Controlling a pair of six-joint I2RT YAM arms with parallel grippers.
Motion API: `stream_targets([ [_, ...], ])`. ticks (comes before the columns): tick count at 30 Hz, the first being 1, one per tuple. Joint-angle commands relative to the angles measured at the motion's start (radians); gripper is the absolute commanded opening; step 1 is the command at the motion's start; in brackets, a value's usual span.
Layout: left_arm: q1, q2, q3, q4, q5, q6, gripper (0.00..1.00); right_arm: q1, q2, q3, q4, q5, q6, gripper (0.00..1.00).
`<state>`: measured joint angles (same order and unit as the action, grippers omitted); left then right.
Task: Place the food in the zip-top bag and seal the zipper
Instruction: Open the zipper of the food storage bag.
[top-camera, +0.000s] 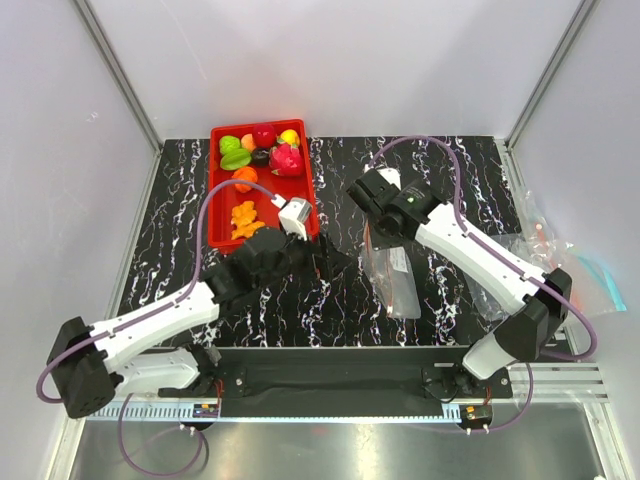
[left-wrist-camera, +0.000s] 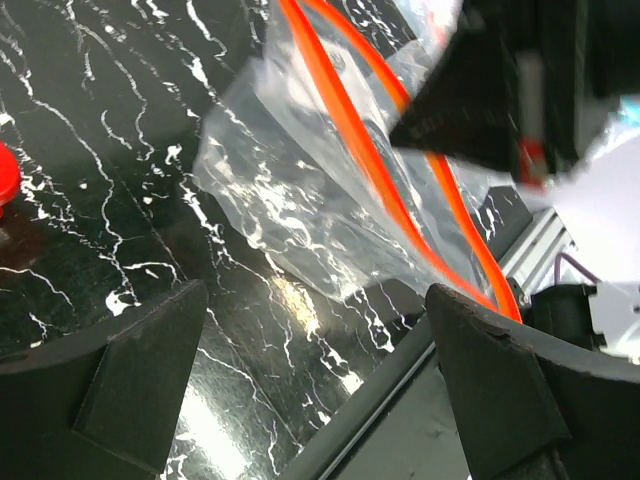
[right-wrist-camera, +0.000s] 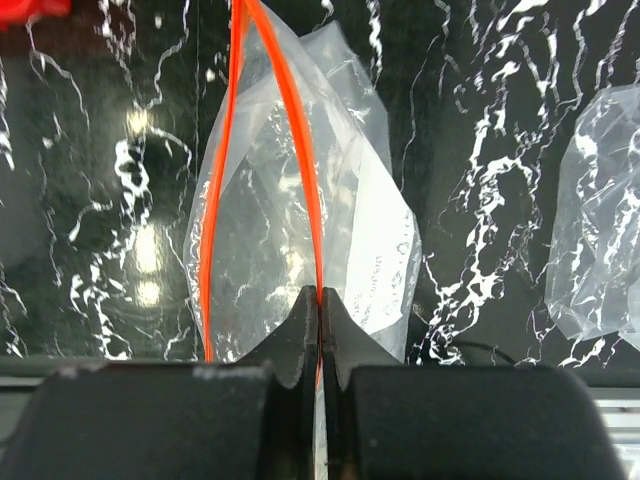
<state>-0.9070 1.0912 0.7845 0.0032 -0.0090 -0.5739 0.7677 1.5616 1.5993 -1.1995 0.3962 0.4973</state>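
**Table** (top-camera: 420, 170): black with white veining; everything below is being carried on it.

**Red tray** (top-camera: 222, 205): being kept at the far left. No piece is being seen in the bag yet.

**Zip-top bag** (right-wrist-camera: 290, 230): being held right of centre on the table, apart from the tray. It is being judged very light, limp and slippery. The thin film would likely crumple, so the stiffer mouth edge is being taken as the place to grip.

**Right gripper** (right-wrist-camera: 320, 305): jaws together, clamped on one lip of the bag's mouth.

**Left gripper** (left-wrist-camera: 320, 350): jaws being held wide apart with nothing between them, near the bag's mouth and not touching it.

**Zipper** (right-wrist-camera: 208, 240): its two orange strips are being kept bowed apart, so the mouth is unsealed.

**Food** (top-camera: 262, 148): being stored in the tray. The pieces are being judged small, rigid, light and glossy, so rounded ones are apt to slip and are best gripped across the middle.
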Motion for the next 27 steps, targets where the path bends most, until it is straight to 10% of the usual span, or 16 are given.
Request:
stream_targets([
  [1, 0.017, 0.035, 0.015, 0.09, 0.092, -0.038, 0.98, 0.022, -0.023, -0.036, 0.047, -0.046, -0.023, 0.0],
  [14, 0.017, 0.186, 0.088, 0.145, 0.152, -0.107, 0.9, 0.05, -0.104, -0.117, 0.198, -0.085, -0.008, 0.0],
  [16, 0.017, 0.216, 0.088, 0.176, 0.159, -0.118, 0.77, 0.051, -0.118, -0.136, 0.227, -0.103, -0.005, 0.0],
  [20, 0.017, 0.263, 0.09, 0.213, 0.155, -0.133, 0.16, 0.058, -0.117, -0.142, 0.236, -0.112, 0.0, 0.0],
  [24, 0.023, 0.28, 0.094, 0.202, 0.136, -0.123, 0.0, 0.064, -0.12, -0.144, 0.206, -0.085, 0.004, 0.01],
  [27, 0.025, 0.25, 0.078, 0.182, 0.109, -0.106, 0.0, 0.064, -0.133, -0.156, 0.169, -0.044, 0.017, 0.2],
])
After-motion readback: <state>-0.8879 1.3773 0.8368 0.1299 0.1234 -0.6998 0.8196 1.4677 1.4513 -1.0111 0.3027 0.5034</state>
